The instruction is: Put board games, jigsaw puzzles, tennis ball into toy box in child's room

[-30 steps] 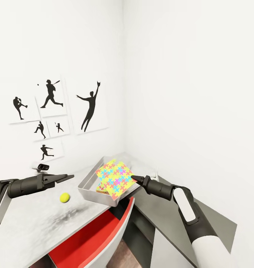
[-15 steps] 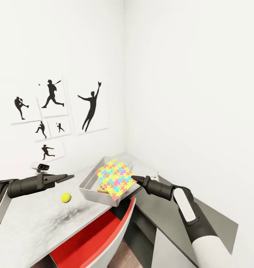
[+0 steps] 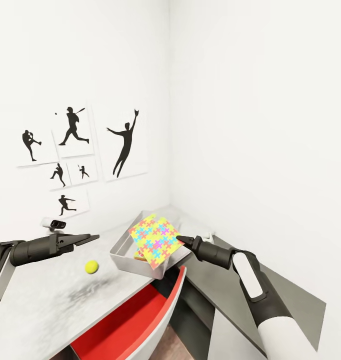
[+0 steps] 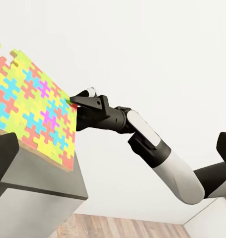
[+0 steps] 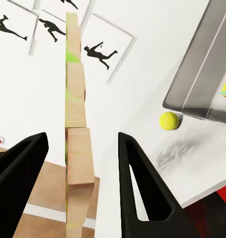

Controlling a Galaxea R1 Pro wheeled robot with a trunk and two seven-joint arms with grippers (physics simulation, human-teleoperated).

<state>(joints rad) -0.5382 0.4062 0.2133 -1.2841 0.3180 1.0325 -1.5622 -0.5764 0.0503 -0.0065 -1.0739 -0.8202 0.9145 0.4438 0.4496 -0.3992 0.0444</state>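
Between two dark fingers (image 5: 137, 183) runs a thin puzzle (image 5: 77, 148) seen edge-on, from twelve o'clock down to six. A tennis ball (image 5: 169, 120) lies on the pale table (image 5: 142, 119) at three o'clock, just beside the grey toy box (image 5: 202, 74). Baseball prints (image 5: 100, 52) hang at eleven o'clock.

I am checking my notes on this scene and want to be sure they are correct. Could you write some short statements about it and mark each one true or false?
1. The tennis ball lies inside the toy box. False: it lies on the table, outside the box.
2. A jigsaw puzzle is tilted over the toy box, with the right end effector at its edge. True.
3. The left end effector holds the tennis ball. False: it is open and empty above the table, apart from the ball.
4. Baseball-player prints hang on the wall. True.
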